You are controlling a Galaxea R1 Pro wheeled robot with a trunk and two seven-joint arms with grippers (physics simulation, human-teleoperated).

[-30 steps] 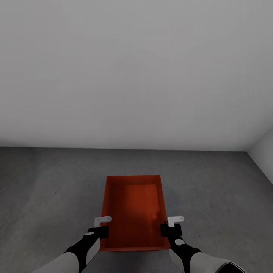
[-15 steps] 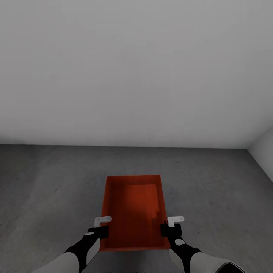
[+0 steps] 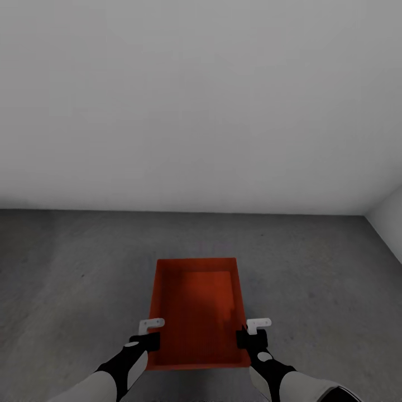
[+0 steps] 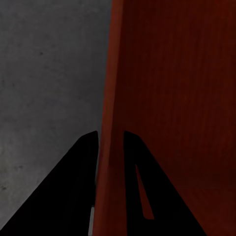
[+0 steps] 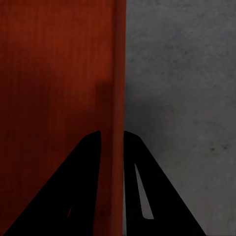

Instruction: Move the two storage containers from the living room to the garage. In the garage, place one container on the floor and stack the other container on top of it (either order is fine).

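One red-orange storage container hangs level over the grey concrete floor, open top up and empty. My left gripper is shut on its left wall near the near corner. On the right wall, opposite it, my right gripper is shut as well. In the left wrist view the black fingers straddle the thin red wall, one inside and one outside. The right wrist view has the same pinch on the other wall, with the right gripper closed around it.
A plain white wall stands ahead beyond a stretch of bare concrete. A second white wall meets it at the far right corner. Concrete lies beside the container in both wrist views.
The line where wall meets floor has slid slightly up the picture, so the camera has moved. The container and both grippers keep the same place in the view.
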